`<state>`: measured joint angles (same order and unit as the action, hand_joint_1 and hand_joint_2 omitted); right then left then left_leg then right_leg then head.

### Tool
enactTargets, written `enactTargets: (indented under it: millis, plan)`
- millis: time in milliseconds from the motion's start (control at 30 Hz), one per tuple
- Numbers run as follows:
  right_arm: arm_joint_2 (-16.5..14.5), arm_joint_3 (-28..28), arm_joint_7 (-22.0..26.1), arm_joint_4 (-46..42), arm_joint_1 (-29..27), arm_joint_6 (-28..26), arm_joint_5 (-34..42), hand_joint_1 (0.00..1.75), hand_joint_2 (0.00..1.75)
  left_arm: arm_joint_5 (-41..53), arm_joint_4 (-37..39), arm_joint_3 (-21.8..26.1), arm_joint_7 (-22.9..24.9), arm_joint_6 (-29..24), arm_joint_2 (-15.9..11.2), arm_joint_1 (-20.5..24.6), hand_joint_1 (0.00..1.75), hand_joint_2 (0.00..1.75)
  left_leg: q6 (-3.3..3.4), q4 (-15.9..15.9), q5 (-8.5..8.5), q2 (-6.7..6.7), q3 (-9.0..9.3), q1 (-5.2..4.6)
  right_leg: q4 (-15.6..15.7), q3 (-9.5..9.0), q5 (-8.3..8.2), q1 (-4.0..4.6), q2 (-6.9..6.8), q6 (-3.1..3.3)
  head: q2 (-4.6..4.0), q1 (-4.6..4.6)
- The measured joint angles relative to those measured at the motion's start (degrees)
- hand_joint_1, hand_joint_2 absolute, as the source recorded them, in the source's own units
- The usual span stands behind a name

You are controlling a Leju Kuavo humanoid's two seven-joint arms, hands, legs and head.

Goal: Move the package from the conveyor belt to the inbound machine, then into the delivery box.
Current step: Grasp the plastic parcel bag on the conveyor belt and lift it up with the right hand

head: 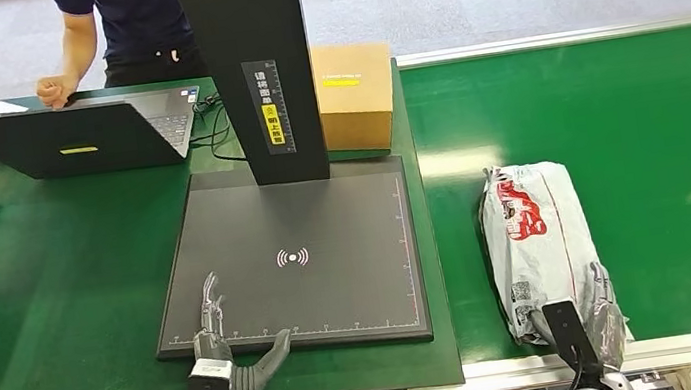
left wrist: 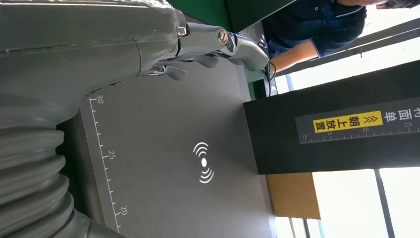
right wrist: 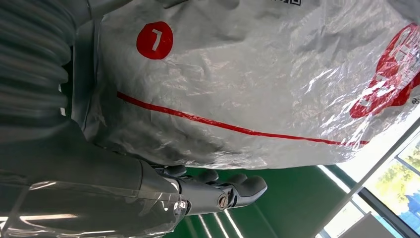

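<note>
Package (head: 538,235) lies lengthwise on the green belt (head: 656,134), near its front edge and just beside the scanner pad (head: 324,218), so you have only a short carry leftward to reach the inbound machine. Your right hand (head: 580,320) sits at the near end of the bag; in the right wrist view its fingers (right wrist: 237,186) run along the lower side of the crinkled plastic, slightly curled, with the thumb hidden, so you cannot tell whether it has a grip or only rests alongside. That placement at the end makes sense for a soft bag, which will likely sag and slide if lifted from one end alone, so judge the hold before raising. Your left hand (head: 230,346) waits spread and holding nothing at the pad's front edge, fingers pointing over the ruler marks, probably ready to steady the bag on arrival. The cardboard box (head: 354,93) stands behind the pad beside the black column (head: 254,66), and a person (head: 123,28) works at a laptop (head: 72,140) on the surface beyond
</note>
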<state>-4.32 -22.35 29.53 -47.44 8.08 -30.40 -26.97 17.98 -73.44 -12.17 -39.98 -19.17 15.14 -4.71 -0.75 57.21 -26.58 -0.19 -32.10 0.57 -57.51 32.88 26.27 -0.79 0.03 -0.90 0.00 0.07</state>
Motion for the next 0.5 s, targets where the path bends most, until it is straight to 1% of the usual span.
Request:
enactTargets:
  millis: [433, 500]
  plan:
    - [-1.0, 1.4, 0.7, 1.6, 0.0, 0.4, 2.0, 0.00, 1.75, 0.2, 0.0, 0.0, 0.1, -0.4, 0.0, 0.0, 0.00, 1.75, 0.00, 0.0, 0.00, 0.00, 0.01, 0.00, 0.0, 0.00, 0.00, 0.00, 0.00, 0.00, 0.00, 0.00]
    - [-1.2, 1.5, 0.8, 1.6, 0.0, 0.6, 2.4, 0.05, 1.75, 0.2, 0.1, 0.0, 0.1, -0.5, 0.0, 0.0, 0.00, 1.75, 0.00, 0.0, 0.00, 0.00, 0.01, 0.00, 0.0, 0.00, 0.00, 0.00, 0.00, 0.00, 0.00, 0.00]
